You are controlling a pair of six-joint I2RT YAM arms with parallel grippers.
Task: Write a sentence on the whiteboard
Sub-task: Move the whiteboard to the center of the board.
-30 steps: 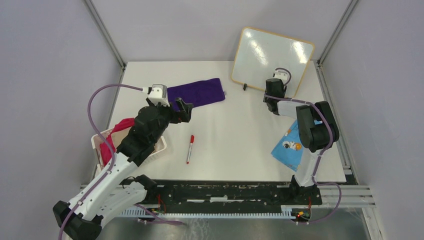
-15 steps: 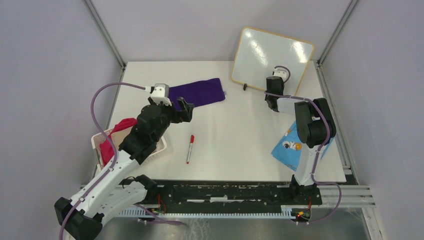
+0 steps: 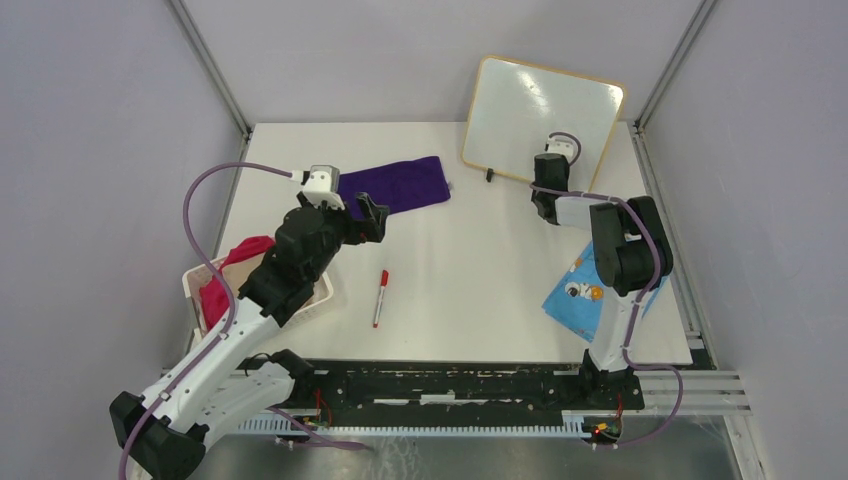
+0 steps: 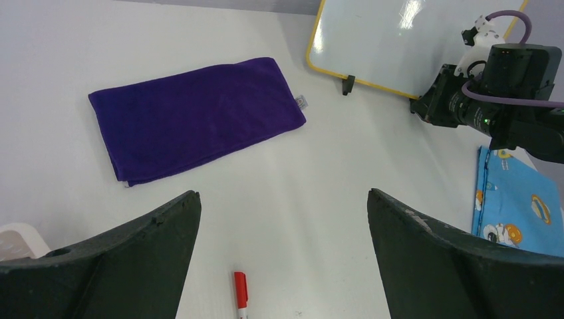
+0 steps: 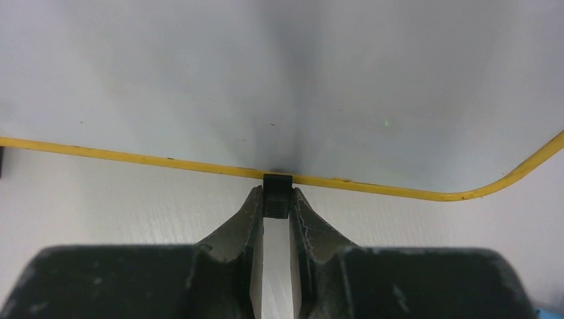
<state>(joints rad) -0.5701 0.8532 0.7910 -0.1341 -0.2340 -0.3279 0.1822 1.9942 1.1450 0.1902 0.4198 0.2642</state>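
The whiteboard [image 3: 540,105] stands tilted at the back right, white with a yellow frame. Its face is blank in every view; no red sentence shows on it. My right gripper [image 3: 552,178] is at its lower edge. In the right wrist view the gripper [image 5: 277,197] is shut on the board's small black foot [image 5: 277,181] under the yellow frame of the whiteboard [image 5: 266,80]. My left gripper [image 3: 370,215] is open and empty above the table's left middle. In the left wrist view it [image 4: 282,193] hangs over a red-capped marker [image 4: 240,302], which lies on the table [image 3: 380,297].
A purple cloth [image 3: 395,185] lies flat at the back, left of the board. A blue picture card [image 3: 580,290] lies at the right front. A white basket [image 3: 323,290] holding a red cloth [image 3: 222,280] sits at the left edge under my left arm.
My right gripper has pushed a little toward the board's lower edge, and the board has tipped slightly, its glare shifted. My left arm has barely shifted.
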